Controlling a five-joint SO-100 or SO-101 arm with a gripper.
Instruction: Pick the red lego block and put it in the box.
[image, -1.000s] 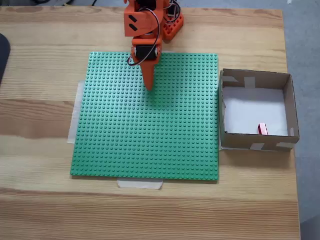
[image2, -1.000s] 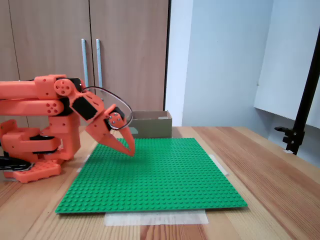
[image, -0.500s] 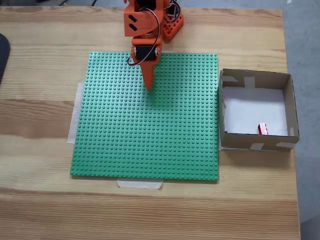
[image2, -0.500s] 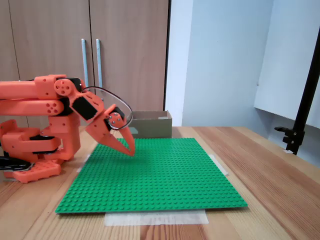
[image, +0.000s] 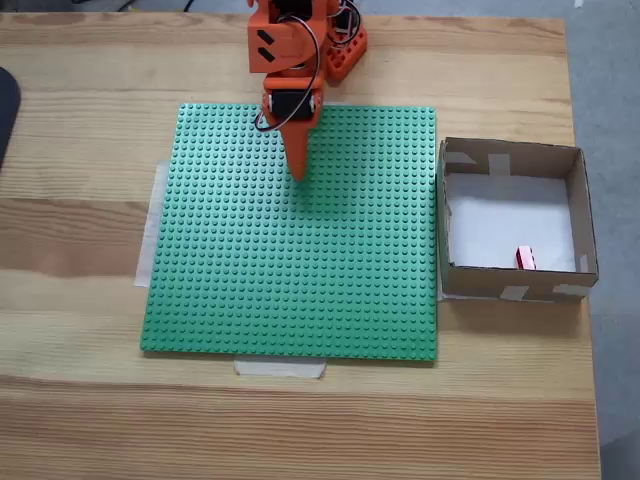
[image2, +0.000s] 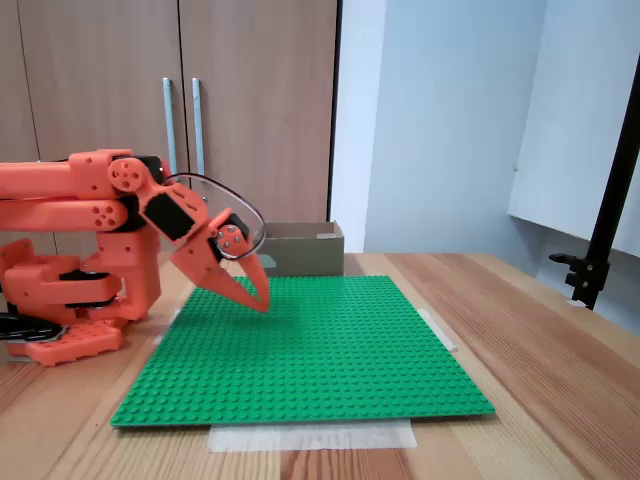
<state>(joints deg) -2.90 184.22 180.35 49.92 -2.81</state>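
In a fixed view from above, the red lego block (image: 526, 259) is seen lying on the white floor of the box (image: 512, 151), close to the box's near wall and toward its right side. The box stands on the wooden table (image: 80, 140), just beside the right edge of the green baseplate (image: 300, 280). From this height the gripper (image: 298, 172) is seen as a single orange point over the far part of the baseplate, well apart from the box.

In a fixed view from table level, the gripper (image2: 262, 302) is shown in profile: its two fingers are drawn together to a tip with nothing between them, angled down and held just above the studs. The folded orange arm (image2: 80, 190) and its base are seen at the left. Here the box (image2: 302, 250) is viewed only from outside, beyond the baseplate (image2: 310, 350), so its contents are hidden. Cabinet doors (image2: 180, 110) stand behind the arm.
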